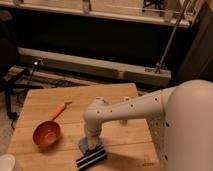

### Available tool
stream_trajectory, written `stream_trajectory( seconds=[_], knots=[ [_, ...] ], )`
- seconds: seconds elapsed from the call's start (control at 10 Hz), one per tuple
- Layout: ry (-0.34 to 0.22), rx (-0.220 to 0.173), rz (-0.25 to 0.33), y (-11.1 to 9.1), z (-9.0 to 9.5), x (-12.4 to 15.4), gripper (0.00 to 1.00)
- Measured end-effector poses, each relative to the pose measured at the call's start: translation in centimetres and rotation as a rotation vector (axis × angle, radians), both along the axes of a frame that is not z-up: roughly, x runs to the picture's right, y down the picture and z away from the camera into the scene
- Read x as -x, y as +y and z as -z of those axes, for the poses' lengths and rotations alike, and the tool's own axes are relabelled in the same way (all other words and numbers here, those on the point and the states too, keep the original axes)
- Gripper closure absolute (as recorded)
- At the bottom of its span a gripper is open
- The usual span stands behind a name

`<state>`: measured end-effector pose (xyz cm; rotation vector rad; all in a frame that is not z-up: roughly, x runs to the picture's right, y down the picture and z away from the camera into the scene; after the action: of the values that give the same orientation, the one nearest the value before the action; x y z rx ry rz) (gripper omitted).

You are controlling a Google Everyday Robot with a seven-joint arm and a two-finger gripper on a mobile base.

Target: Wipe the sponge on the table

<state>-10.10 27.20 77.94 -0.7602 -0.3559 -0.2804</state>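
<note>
**Robot arm pressing down at a sponge on a wooden table**

A white robot arm [130,107] bends down so its gripper [90,142] meets the blue sponge [83,146] near the front edge of the table [115,95]. Whether the gripper is open or closed cannot be told. A black-and-white striped block [92,158] lies just in front of the sponge. An orange bowl [46,134] sits to the left.

gripper [90,141] low on table [125,131] | sponge [82,145] under it | striped block [92,158] just nearer camera | orange bowl [46,134] left
</note>
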Motion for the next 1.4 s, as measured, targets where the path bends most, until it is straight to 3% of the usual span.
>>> stream_trajectory(
  seconds=[0.4, 0.7, 1.0, 1.4],
  knots=[
    [-0.076, -0.008, 0.071, 0.2, -0.7, 3.3, 0.69],
    [-0.114, -0.038, 0.111, -1.1, -1.7, 5.4, 0.69],
    [-0.121, -0.07, 0.132, -2.9, -3.0, 6.1, 0.69],
    [-0.105, -0.097, 0.137, -5.3, -6.2, 6.7, 0.69]
  ],
)
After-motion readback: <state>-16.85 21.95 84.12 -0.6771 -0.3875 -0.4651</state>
